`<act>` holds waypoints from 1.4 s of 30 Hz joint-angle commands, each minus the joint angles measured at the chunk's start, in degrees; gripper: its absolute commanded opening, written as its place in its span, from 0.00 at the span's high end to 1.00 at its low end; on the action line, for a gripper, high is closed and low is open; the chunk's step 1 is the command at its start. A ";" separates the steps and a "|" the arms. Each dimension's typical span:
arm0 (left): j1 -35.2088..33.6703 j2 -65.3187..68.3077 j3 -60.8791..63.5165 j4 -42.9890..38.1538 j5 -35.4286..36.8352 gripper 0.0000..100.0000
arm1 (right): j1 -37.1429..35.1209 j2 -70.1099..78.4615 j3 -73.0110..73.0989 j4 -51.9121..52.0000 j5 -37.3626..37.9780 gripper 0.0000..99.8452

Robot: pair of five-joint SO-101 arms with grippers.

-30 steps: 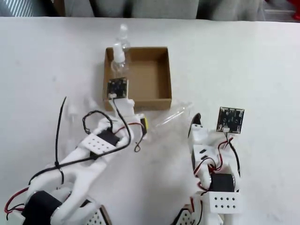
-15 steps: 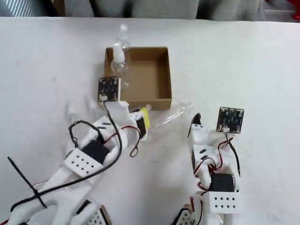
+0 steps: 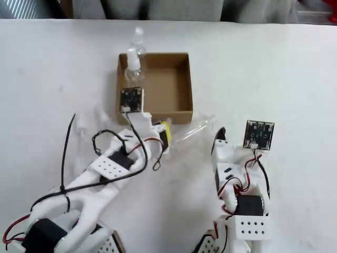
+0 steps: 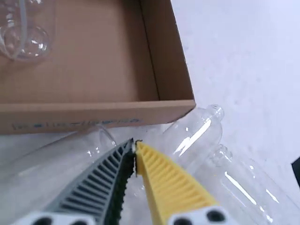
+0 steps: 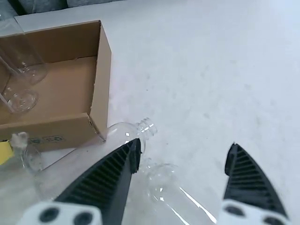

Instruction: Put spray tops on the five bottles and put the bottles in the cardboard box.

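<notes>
The left pincer (image 4: 135, 144) is fully closed, grey and yellow jaws meeting with nothing between them, above uncapped bottles (image 4: 197, 129) lying on the worktop (image 4: 243, 56) just beside the cardboard box (image 4: 166, 51). The right pincer (image 5: 184, 145) stands wide open and empty over another clear bottle (image 5: 161, 178). Two boxed bottles (image 5: 18, 79) rest inside the box.

A white table (image 3: 295, 68) spreads wide under the overhead camera; beyond its far edge, a red object (image 3: 320, 6) sits in the dim room.
</notes>
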 commanded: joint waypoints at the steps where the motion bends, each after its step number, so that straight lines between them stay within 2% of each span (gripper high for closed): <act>1: -1.01 1.27 -0.79 -3.34 -0.09 0.98 | 0.75 -0.75 -0.70 -0.22 0.70 0.73; 10: -1.01 2.42 -0.26 -3.08 -0.09 0.98 | 0.75 -0.75 -0.70 -0.22 0.70 0.73; 20: -0.92 12.09 -3.87 -2.99 -0.09 0.98 | 1.98 -0.75 -0.70 -0.13 0.70 0.73; 25: -0.31 10.07 -2.20 -1.76 -0.53 0.98 | 2.59 -0.75 -0.62 -0.13 0.70 0.73; 31: 3.30 0.22 3.60 4.22 -0.62 0.98 | 2.59 -0.75 -0.62 -0.13 0.70 0.73; 38: 6.29 -18.86 13.27 11.08 -0.88 0.98 | 2.33 -0.75 -0.62 -0.13 0.70 0.73; 40: 5.93 -25.98 14.51 15.56 -4.84 0.98 | 2.33 -0.75 -0.62 -0.13 0.70 0.73; 42: 5.41 -33.63 14.86 22.24 -11.96 0.98 | 2.24 -0.75 -0.35 -0.22 0.70 0.73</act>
